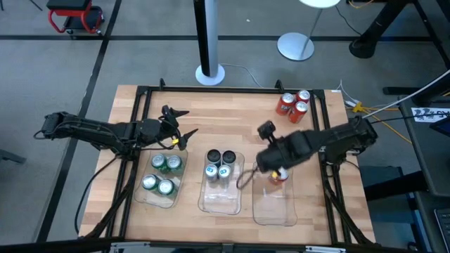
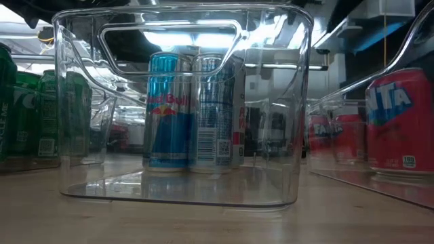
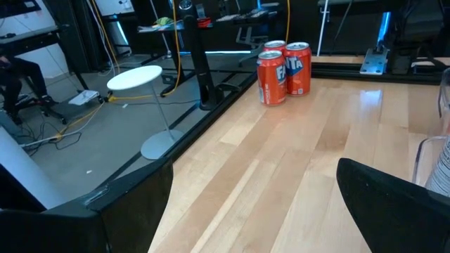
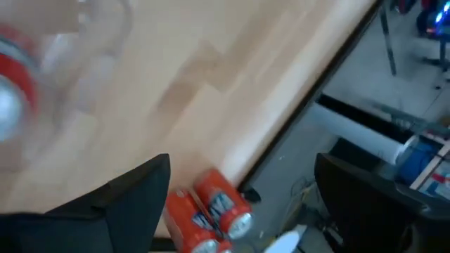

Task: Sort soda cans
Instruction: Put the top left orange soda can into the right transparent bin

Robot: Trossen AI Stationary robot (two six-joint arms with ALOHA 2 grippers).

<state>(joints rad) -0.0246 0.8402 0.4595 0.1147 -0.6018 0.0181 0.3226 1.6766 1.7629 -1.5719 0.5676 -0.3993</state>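
grey floor (image 1: 140, 56), white round stand base (image 1: 295, 46), red stool (image 1: 74, 15).

Overhead straight down on table (image 1: 190, 112), low view level through tray (image 2: 183, 102), wrist views share red cans (image 3: 285, 70)

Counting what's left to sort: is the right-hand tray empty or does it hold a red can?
Not empty: the right tray holds one red can, upright at its far end, under the right gripper.

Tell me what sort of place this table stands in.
Probably a robotics lab or workshop: a wooden table in a black frame on a grey floor, loose cables across the floor, and equipment stands behind the table.
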